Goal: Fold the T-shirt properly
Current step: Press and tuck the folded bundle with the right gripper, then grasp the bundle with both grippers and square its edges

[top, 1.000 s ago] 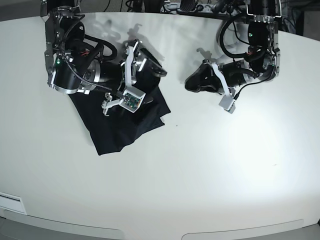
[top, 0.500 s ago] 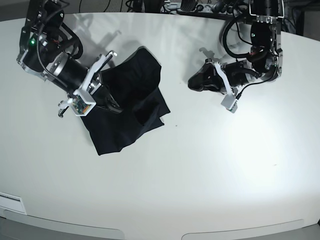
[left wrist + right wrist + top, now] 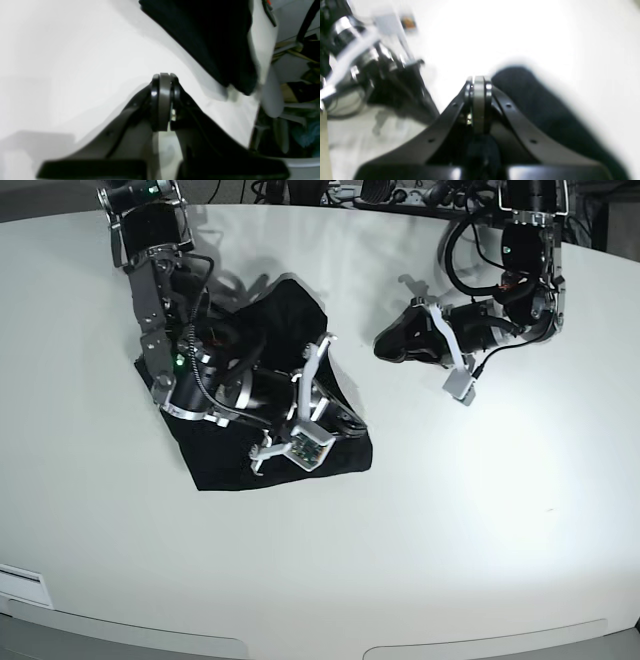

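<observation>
Right claw (image 3: 350,427) is pinched together over the shirt (image 3: 225,450) at left of frame; left claw (image 3: 383,345) sits closed, empty, upper right well above the table (image 3: 450,530).

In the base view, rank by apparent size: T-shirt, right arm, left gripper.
1. T-shirt, though partly covered by the arm.
2. Right arm, close to the shirt in apparent size, so unsure.
3. Left gripper, clearly smallest.

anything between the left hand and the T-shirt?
Nothing: in the base view, only bare white table separates the shut left hand from the T-shirt.
</observation>
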### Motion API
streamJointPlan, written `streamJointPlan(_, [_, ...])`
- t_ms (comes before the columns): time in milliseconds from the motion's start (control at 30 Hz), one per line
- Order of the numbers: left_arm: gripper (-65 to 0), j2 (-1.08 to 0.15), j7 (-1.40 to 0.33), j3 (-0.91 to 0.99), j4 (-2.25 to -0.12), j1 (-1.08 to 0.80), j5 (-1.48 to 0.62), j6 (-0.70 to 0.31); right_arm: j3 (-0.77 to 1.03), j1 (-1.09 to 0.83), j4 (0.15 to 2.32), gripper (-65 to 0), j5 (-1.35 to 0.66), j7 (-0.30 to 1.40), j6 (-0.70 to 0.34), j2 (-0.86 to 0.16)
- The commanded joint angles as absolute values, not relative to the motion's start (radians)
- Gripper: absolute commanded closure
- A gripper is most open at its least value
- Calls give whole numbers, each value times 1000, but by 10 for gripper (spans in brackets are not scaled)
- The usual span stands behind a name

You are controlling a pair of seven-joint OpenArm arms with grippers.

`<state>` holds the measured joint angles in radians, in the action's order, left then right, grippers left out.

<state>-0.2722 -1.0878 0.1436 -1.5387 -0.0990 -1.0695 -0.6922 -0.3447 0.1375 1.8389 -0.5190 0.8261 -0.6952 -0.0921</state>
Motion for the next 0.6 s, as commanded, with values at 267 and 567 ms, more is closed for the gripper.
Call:
streamJointPlan(267, [0,-290,-1290,144,-1596,-54,-1475,-698,-295,186,1858,0,-451,822,-643,-162])
streamJointPlan(567, [0,-204,-1288,-5,-1630,-4,-1380,-698,-222,249,1761,0,-437,732,-671,-308])
